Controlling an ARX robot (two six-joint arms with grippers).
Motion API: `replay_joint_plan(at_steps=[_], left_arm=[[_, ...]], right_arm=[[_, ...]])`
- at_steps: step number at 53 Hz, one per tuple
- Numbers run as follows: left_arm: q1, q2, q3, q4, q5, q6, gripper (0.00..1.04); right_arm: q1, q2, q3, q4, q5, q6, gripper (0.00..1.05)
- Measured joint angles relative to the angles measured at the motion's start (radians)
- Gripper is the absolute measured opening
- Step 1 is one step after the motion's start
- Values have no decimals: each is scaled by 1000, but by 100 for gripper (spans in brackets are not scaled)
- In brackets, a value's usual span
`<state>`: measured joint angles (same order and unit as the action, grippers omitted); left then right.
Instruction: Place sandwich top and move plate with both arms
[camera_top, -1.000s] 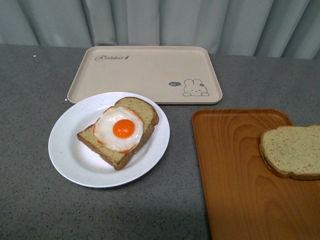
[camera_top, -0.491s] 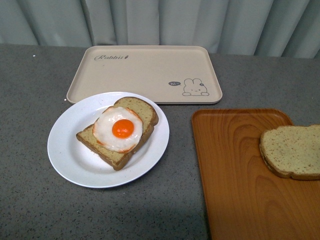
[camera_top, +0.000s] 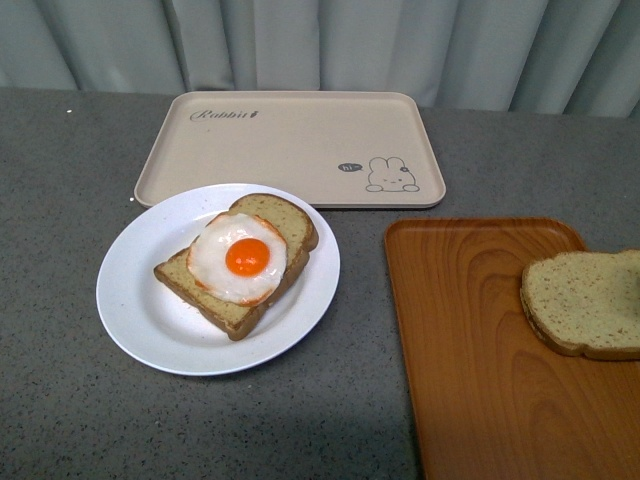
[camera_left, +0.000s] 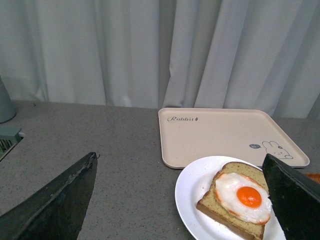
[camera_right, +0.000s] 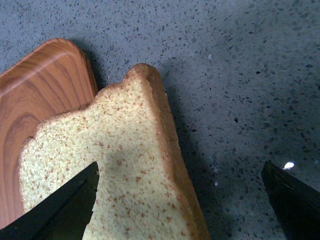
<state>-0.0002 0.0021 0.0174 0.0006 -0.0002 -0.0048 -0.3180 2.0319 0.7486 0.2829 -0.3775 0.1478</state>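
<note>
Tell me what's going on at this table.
A two-armed robot is building an egg sandwich; nothing is held yet. The right gripper hangs open over the plain bread slice, which lies on the orange tray, partly past its edge. The left gripper, also open, faces the white plate, where the other slice sits under a fried egg.

Left pincer with two flat matte-black wedge-shaped fingers tapering to narrow tips, faintly scuffed grey along the edges, right pincer with the same flat black tapered fingers
</note>
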Motion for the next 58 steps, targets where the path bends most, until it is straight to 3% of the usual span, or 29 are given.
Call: replay_joint_plan(at_steps=[14, 30, 45, 51, 58], left_arm=[[0, 0, 0, 0, 0, 0, 98], [0, 0, 0, 0, 0, 0, 98], [0, 0, 0, 0, 0, 0, 98], [0, 0, 0, 0, 0, 0, 98], [0, 0, 0, 0, 0, 0, 98]], right_arm=[[39, 29, 8, 20, -18, 0, 94], [39, 29, 10, 29, -22, -2, 48], [42, 11, 8, 25, -44, -6, 13], [53, -34, -13, 20, -47, -8, 4], [91, -183, -75, 9, -80, 19, 3]])
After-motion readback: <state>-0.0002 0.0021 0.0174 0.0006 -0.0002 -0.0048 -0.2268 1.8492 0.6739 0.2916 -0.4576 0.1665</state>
